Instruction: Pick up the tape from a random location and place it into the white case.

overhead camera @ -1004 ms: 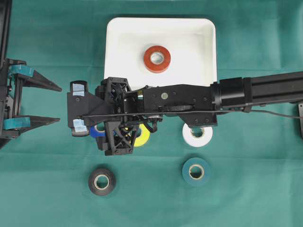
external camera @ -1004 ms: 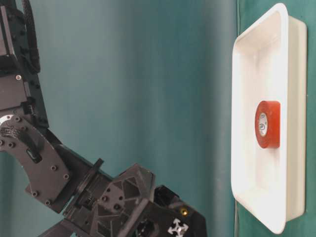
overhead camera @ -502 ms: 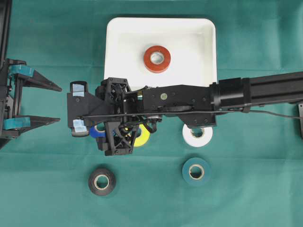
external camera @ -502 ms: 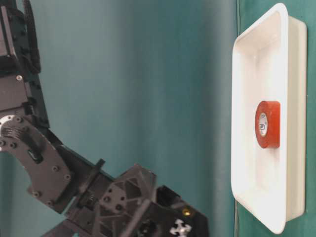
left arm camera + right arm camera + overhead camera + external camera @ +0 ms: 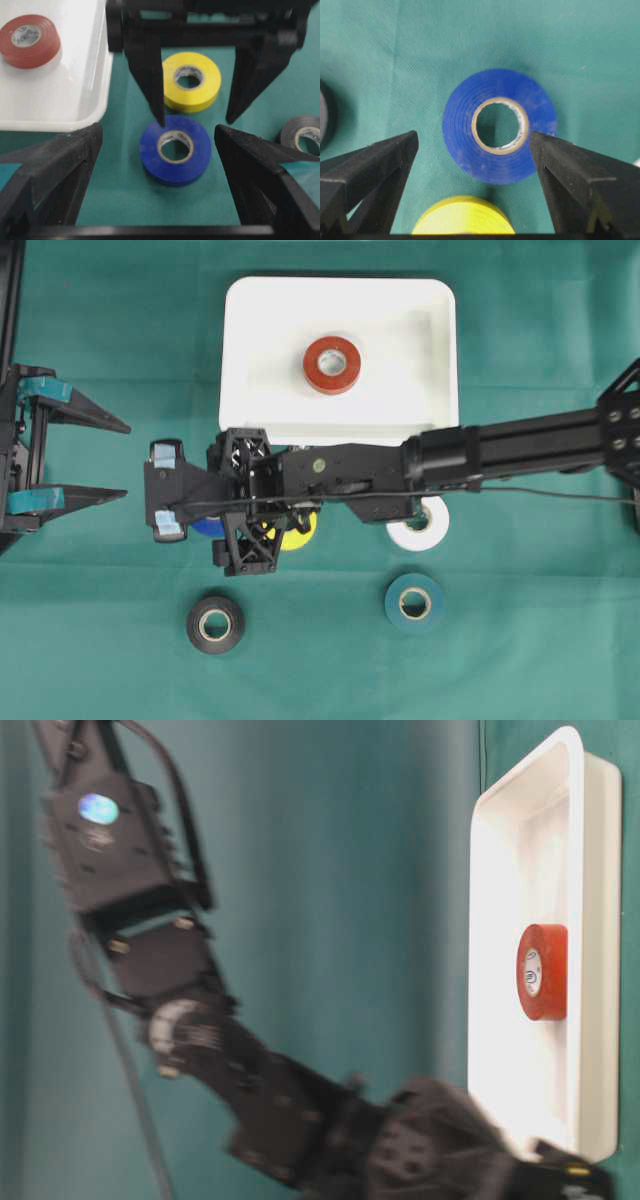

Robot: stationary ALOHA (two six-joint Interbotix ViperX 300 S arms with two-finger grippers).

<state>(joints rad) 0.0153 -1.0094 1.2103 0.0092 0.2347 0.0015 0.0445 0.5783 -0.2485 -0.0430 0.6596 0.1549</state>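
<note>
A blue tape roll (image 5: pixel 457 125) lies flat on the green cloth. My right gripper (image 5: pixel 473 135) hangs over it, open, one finger on each side of the roll. In the left wrist view its dark fingertips (image 5: pixel 161 120) sit by the far edge of the blue roll (image 5: pixel 150 150). I cannot tell whether they touch it. The white case (image 5: pixel 250 400) stands at the back with a red tape roll (image 5: pixel 332 364) inside. My left gripper (image 5: pixel 127 460) stays open at the left edge, holding nothing.
A yellow roll (image 5: pixel 298 532) lies just to the right of the blue one, half under the right arm (image 5: pixel 500 445). A white roll (image 5: pixel 420 525), a teal roll (image 5: pixel 414 602) and a black roll (image 5: pixel 215 623) lie nearer the front. The case's rim is close beside the right gripper.
The right arm has dropped toward the cloth over the blue roll, blurred in the table-level view. Its jaws stay wide. The left gripper has not moved.
</note>
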